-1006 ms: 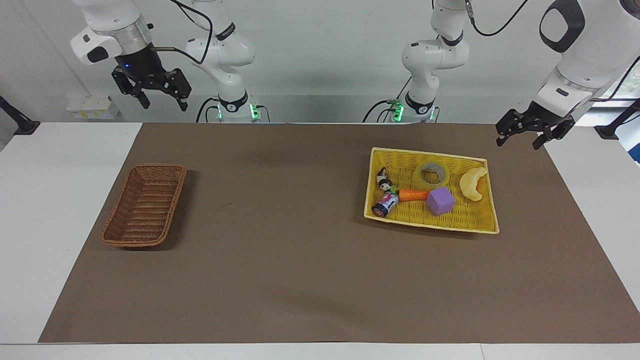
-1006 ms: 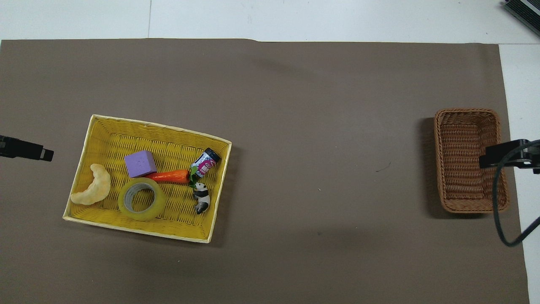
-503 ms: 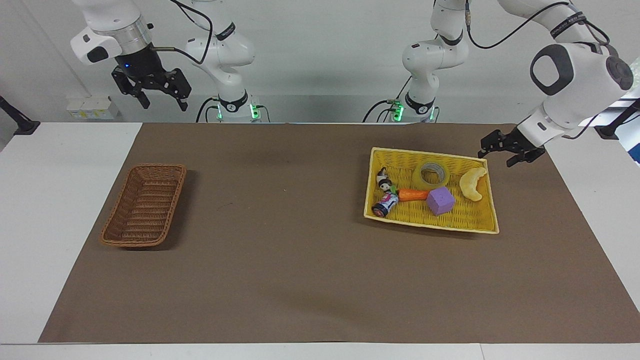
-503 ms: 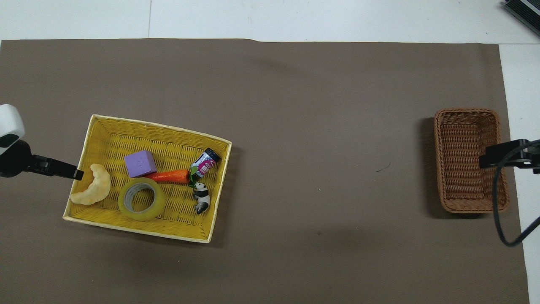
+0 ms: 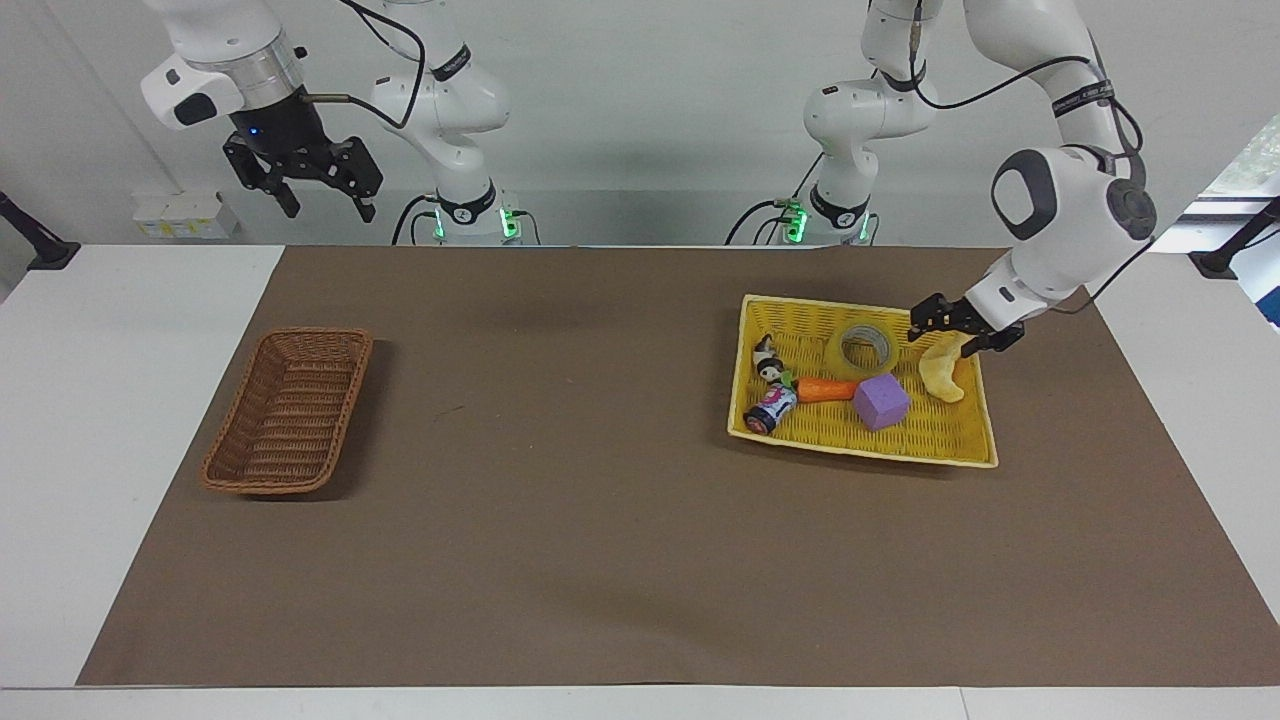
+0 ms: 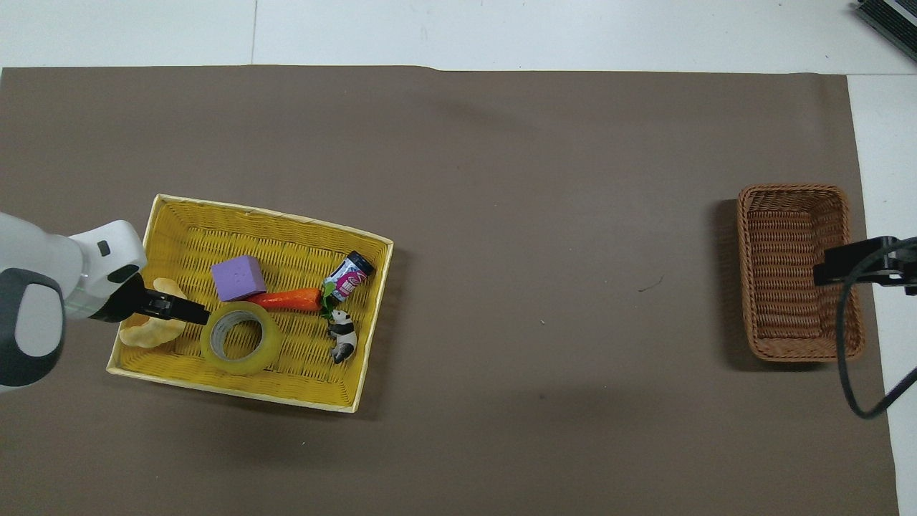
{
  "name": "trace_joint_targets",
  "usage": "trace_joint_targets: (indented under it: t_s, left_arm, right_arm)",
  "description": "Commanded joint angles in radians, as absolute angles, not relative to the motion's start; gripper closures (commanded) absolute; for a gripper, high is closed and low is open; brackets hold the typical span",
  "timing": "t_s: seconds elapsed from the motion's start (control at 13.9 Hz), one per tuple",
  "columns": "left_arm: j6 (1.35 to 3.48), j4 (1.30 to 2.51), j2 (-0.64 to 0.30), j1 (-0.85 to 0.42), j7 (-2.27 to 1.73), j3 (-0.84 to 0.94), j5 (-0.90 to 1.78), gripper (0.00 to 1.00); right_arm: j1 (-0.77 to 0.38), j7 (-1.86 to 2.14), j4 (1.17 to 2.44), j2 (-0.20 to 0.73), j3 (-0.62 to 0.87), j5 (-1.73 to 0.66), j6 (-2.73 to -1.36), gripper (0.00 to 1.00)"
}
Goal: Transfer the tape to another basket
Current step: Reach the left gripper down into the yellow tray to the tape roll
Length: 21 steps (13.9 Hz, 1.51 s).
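Note:
The tape (image 5: 864,348) (image 6: 241,338) lies flat in the yellow woven tray (image 5: 860,455) (image 6: 236,390), on the tray's side nearer the robots. My left gripper (image 5: 943,338) (image 6: 197,314) is open and low over the tray. It hangs above the pale crescent toy (image 5: 945,378) (image 6: 147,333), just beside the tape and not touching it. The brown wicker basket (image 5: 290,410) (image 6: 795,272) stands with nothing in it toward the right arm's end of the table. My right gripper (image 5: 330,212) (image 6: 824,272) waits open, high up at that end.
The tray also holds a purple cube (image 5: 881,402) (image 6: 238,278), a toy carrot (image 5: 825,389) (image 6: 290,299), a small can (image 5: 770,408) (image 6: 349,276) and a panda figure (image 5: 767,358) (image 6: 343,335). A brown mat covers the table between tray and basket.
My left arm has swung down and inward from outside the tray's end to above the crescent toy beside the tape. The right arm has not moved.

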<state>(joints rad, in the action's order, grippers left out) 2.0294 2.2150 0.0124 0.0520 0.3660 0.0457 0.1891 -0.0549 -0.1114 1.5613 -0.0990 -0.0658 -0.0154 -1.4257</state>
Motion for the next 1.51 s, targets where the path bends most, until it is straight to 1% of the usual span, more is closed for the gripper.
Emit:
trace_joint_targets:
  t_s: [0.0, 0.07, 0.14, 0.22, 0.29, 0.36, 0.43, 0.5, 0.72, 1.44]
  left_arm:
    - [2.153, 2.347, 0.038, 0.017, 0.35, 0.034, 0.202, 0.0]
    - [2.205, 2.396, 0.038, -0.007, 0.341, 0.032, 0.202, 0.0]
    - [2.251, 2.434, 0.04, -0.017, 0.315, 0.034, 0.202, 0.04]
    - [2.281, 2.459, 0.043, -0.026, 0.29, 0.034, 0.202, 0.32]
    - [2.275, 2.459, 0.043, -0.029, 0.275, 0.034, 0.202, 0.66]
    - [2.269, 2.454, 0.043, -0.029, 0.27, 0.032, 0.202, 0.89]
    - [2.241, 2.444, 0.04, -0.017, 0.271, 0.032, 0.201, 0.98]
    - [2.205, 2.418, 0.034, -0.014, 0.27, 0.032, 0.201, 1.0]
    - [2.035, 2.263, -0.026, -0.011, 0.217, 0.032, 0.201, 1.0]
    - [1.697, 1.939, 0.005, 0.041, 0.207, 0.026, 0.187, 1.0]
  right_arm:
    - [-0.041, -0.094, 1.589, -0.121, -0.058, -0.02, -1.448, 0.0]
    - [-0.04, -0.094, 1.589, -0.121, -0.058, -0.02, -1.448, 0.0]
    - [-0.041, -0.094, 1.589, -0.121, -0.058, -0.02, -1.448, 0.0]
    - [-0.041, -0.094, 1.589, -0.121, -0.058, -0.02, -1.448, 0.0]
    - [-0.041, -0.094, 1.589, -0.121, -0.06, -0.02, -1.448, 0.0]
    - [-0.041, -0.094, 1.589, -0.121, -0.058, -0.02, -1.448, 0.0]
    - [-0.041, -0.094, 1.589, -0.121, -0.06, -0.02, -1.448, 0.0]
    - [-0.041, -0.092, 1.589, -0.121, -0.058, -0.02, -1.448, 0.0]
    - [-0.041, -0.094, 1.589, -0.121, -0.058, -0.02, -1.448, 0.0]
    - [-0.04, -0.094, 1.589, -0.121, -0.058, -0.02, -1.448, 0.0]
